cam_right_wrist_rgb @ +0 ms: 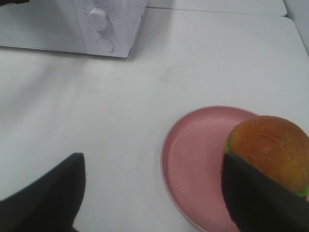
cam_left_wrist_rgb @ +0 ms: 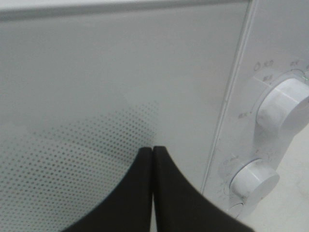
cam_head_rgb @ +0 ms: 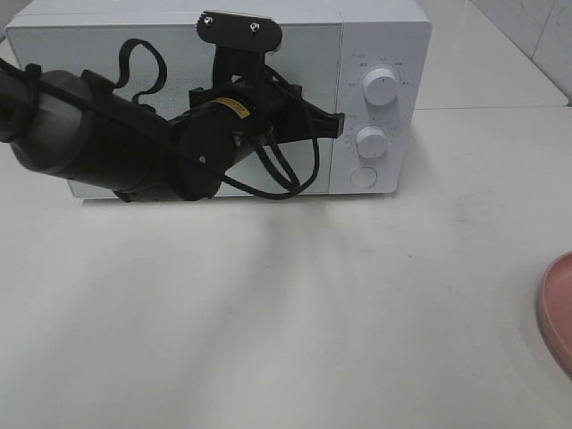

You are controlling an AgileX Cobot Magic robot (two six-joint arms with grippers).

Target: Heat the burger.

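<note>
Against the white microwave's point(cam_head_rgb: 223, 98) door edge, the left gripper's point(cam_left_wrist_rgb: 153, 151) jaws sit pressed together. Over the bare white table point(cam_head_rgb: 286, 304), the right gripper's point(cam_right_wrist_rgb: 154, 193) jaws gape wide beside the golden-brown burger point(cam_right_wrist_rgb: 270, 152) on the round pink plate point(cam_right_wrist_rgb: 193, 159).

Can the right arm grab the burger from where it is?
Probably yes. The right pincer is open near the burger on the pink plate, and nothing blocks the way.

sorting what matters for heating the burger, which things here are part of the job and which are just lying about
Part of the job:
burger
microwave
left pincer, shut, at the microwave door
right pincer, open, above the plate

Just lying about:
pink plate, under the burger
table
</note>
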